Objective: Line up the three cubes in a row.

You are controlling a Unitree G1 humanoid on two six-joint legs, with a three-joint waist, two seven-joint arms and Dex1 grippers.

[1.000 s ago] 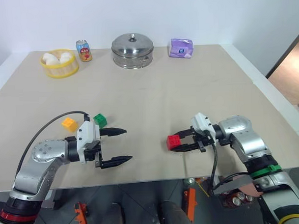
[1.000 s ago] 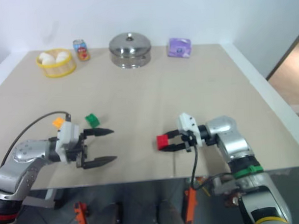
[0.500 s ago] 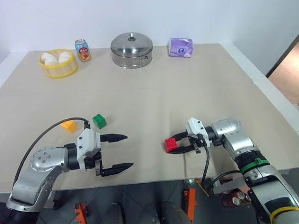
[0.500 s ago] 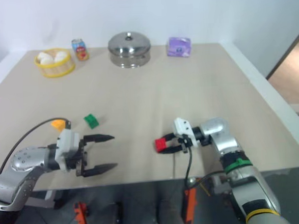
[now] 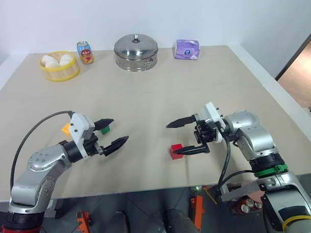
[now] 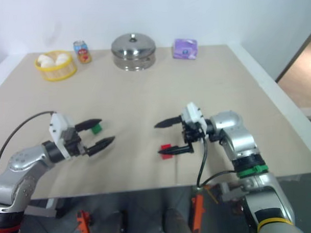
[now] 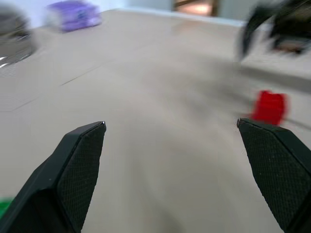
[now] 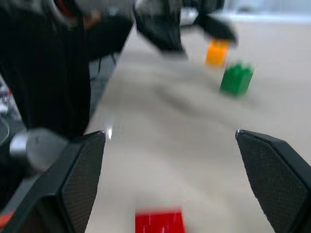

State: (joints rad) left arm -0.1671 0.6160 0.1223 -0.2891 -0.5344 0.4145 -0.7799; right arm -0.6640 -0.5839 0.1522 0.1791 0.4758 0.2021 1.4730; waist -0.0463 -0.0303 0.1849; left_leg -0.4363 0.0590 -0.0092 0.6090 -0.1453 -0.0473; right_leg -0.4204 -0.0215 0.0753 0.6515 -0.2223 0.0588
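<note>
Hovering above the red cube, our right gripper has its fingers spread wide, so the cube sits free on the table, presumably dropped toward the row. Our left gripper, also spread and empty, moves beside the green cube and yellow-orange cube.

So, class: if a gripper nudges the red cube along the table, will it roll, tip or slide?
The red cube sits flat on the table, so it would probably slide, not roll. It looks like rigid plastic, likely light and stiff. Its low, squat shape suggests that it would seldom tip.

There were 3 cubes: 1 red cube, 1 green cube, 1 orange cube. Also 1 can, 1 pot, 1 basket (w/ eggs), 1 purple pack.
</note>
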